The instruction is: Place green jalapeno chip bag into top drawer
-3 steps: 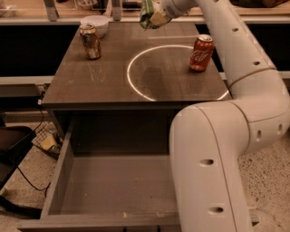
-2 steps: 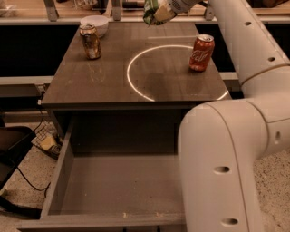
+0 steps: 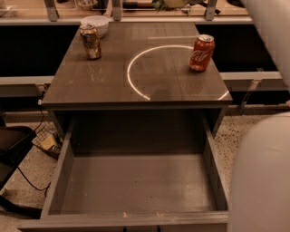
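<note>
The green jalapeno chip bag (image 3: pixel 159 5) shows only as a green sliver at the top edge, above the back of the table. My gripper (image 3: pixel 174 3) is beside it at the top edge, mostly cut off, and holds the bag up in the air. The top drawer (image 3: pixel 136 183) is pulled wide open below the tabletop's front edge. Its flat grey bottom is bare. My white arm (image 3: pixel 269 41) runs down the right side, and its big lower part (image 3: pixel 263 181) hides the drawer's right front corner.
A red soda can (image 3: pixel 201 53) stands on the grey tabletop (image 3: pixel 113 81) at the right. A brown can (image 3: pixel 90 41) and a white bowl (image 3: pixel 95 22) stand at the back left. Cables and clutter (image 3: pixel 45 141) lie on the floor to the left of the drawer.
My gripper has lifted the bag up and slightly right, almost out of the top of the view. My arm has shifted right too, and more of the drawer now shows.
</note>
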Controlling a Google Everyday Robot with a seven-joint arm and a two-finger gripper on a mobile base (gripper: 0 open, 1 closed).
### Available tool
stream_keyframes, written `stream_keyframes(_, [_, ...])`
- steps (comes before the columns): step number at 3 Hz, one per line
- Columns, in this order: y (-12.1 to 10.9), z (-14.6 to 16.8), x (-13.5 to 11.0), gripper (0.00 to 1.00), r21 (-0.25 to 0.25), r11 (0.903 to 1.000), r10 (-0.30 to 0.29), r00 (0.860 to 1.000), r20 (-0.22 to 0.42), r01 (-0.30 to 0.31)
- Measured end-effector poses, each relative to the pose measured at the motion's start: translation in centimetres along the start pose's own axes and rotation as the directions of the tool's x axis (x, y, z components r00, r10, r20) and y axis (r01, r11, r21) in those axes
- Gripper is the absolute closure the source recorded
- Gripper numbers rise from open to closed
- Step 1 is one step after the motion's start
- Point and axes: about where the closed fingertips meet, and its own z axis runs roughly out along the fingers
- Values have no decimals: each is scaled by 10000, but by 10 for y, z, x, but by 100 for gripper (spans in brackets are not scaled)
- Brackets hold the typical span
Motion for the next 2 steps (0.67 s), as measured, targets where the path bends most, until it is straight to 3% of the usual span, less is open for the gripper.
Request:
stream_keyframes(1, [-4, -46, -13, 100, 847, 9963, 107, 9977, 670, -163])
stream_keyframes(2, [14, -76, 0, 100, 1134, 9922, 439, 9964, 730, -520])
